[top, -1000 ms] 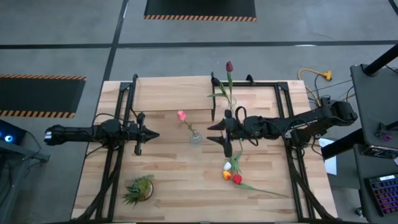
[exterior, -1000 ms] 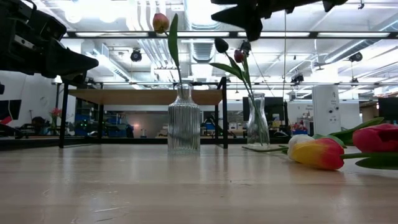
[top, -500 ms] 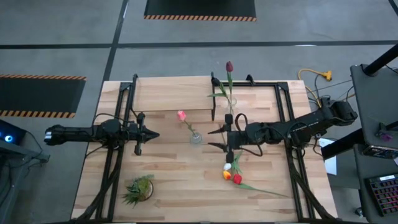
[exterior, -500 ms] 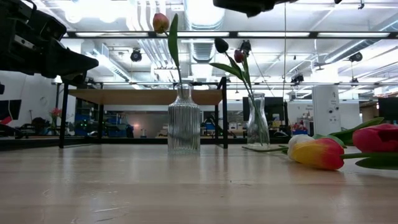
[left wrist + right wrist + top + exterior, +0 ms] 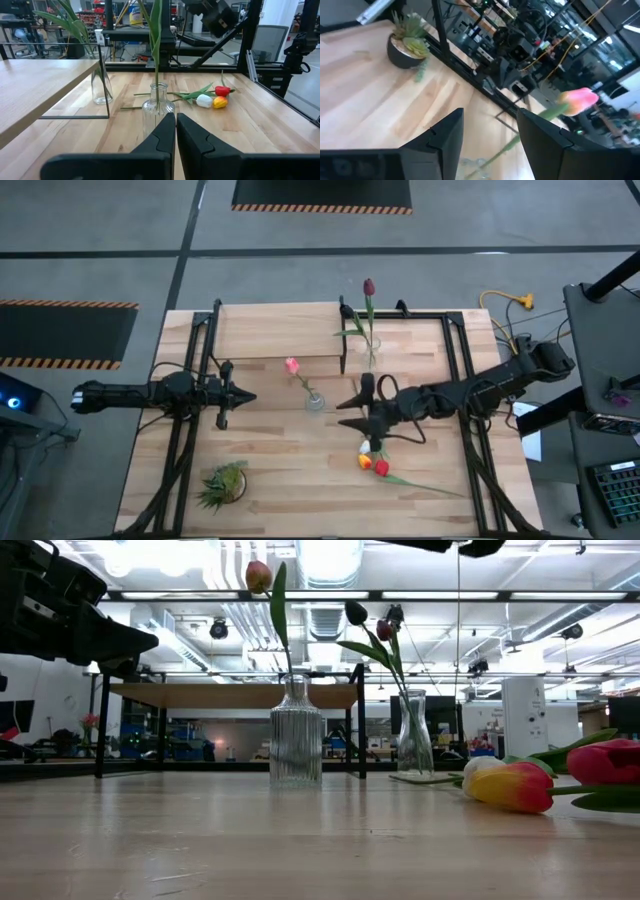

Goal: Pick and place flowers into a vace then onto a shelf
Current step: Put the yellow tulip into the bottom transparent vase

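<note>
Over the last second the right arm has swung from beside the shelf (image 5: 285, 330) toward the three tulips (image 5: 372, 457) lying on the tabletop, so its right gripper (image 5: 352, 413) now hangs high above the table, still short of them, fingers apart and empty. That points to the next pick; three flowers already stand in vases near the shelf. The left gripper (image 5: 245, 396) waits in front of the shelf's left end, fingers together.
</note>
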Action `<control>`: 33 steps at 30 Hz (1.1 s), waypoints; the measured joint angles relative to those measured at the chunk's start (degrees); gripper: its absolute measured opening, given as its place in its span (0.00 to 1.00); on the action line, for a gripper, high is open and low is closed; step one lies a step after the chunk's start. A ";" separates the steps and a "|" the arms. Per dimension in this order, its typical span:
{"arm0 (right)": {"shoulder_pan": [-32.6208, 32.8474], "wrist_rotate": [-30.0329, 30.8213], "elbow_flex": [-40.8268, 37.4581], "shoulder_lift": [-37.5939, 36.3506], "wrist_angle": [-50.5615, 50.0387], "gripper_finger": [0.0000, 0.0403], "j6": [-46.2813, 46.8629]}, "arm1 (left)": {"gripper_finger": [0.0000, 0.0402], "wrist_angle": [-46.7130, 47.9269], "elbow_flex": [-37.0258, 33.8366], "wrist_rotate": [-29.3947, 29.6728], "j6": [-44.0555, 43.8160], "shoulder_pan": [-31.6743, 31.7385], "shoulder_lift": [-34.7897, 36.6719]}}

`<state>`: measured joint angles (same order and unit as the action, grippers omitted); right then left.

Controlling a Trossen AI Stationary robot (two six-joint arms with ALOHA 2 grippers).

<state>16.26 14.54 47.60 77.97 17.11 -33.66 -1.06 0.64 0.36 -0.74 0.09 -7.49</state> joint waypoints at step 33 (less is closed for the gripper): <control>9.58 -5.97 8.75 0.07 -25.89 0.41 57.01 | 0.00 0.00 0.00 0.01 -0.01 -0.01 0.00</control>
<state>25.84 8.57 56.35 78.05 -8.78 23.34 -1.06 0.64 0.37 -0.75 0.08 -7.49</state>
